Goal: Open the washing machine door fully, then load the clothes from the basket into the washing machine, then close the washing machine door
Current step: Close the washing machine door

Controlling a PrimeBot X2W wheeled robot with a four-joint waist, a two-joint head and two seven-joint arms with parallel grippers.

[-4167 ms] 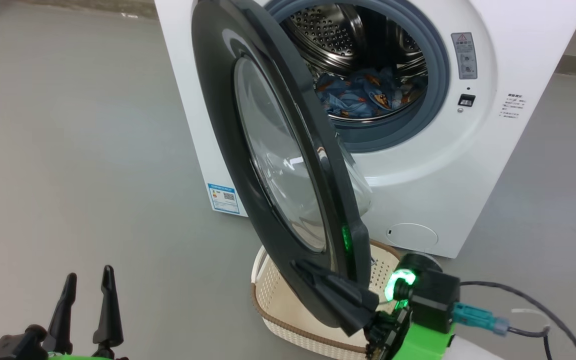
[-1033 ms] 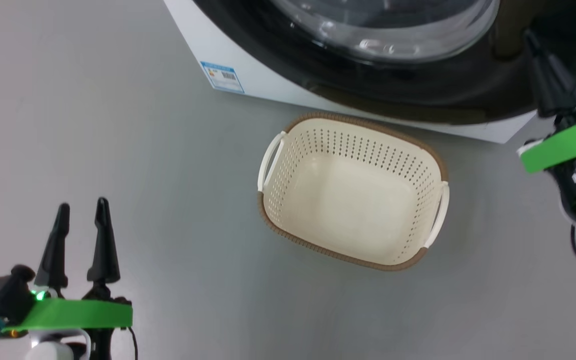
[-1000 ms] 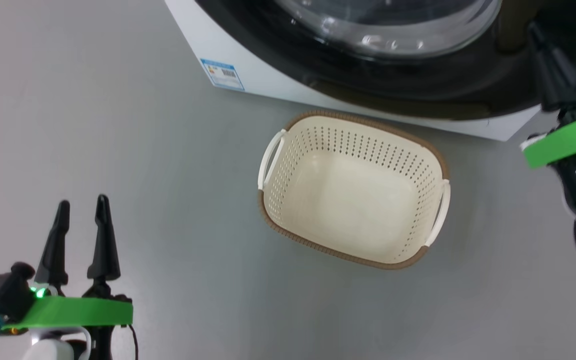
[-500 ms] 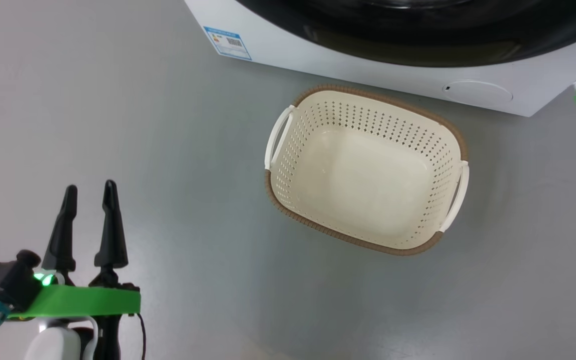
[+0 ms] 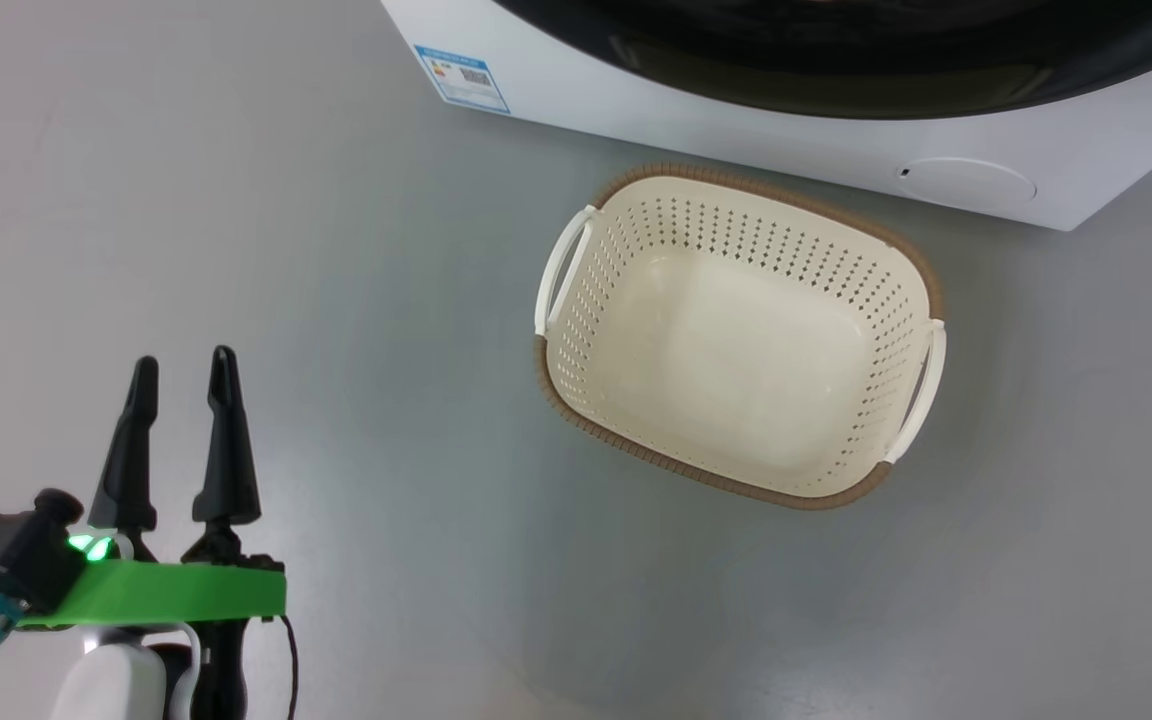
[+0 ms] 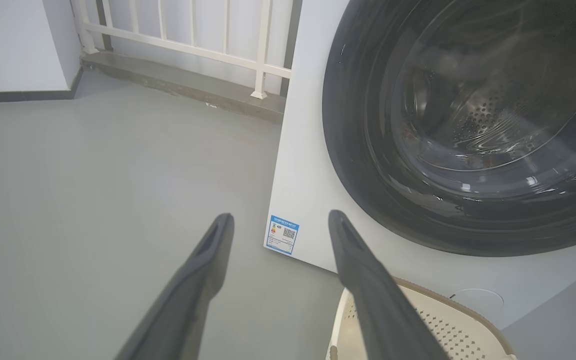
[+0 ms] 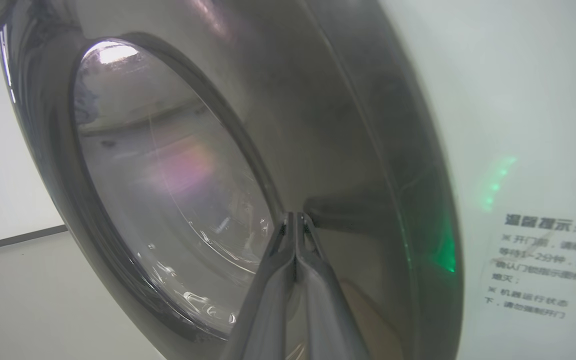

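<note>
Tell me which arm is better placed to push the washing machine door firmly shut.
Right, probably. The right gripper, shut, has its tips at the black rim of the door, while the open left gripper hovers over the floor, left of the basket, away from the door.

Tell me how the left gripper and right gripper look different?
The left gripper has jaws wide apart; the right gripper has them pressed shut. The left gripper hangs over the floor; the right gripper points at the washing machine door. Both are dark and hold nothing.
</note>
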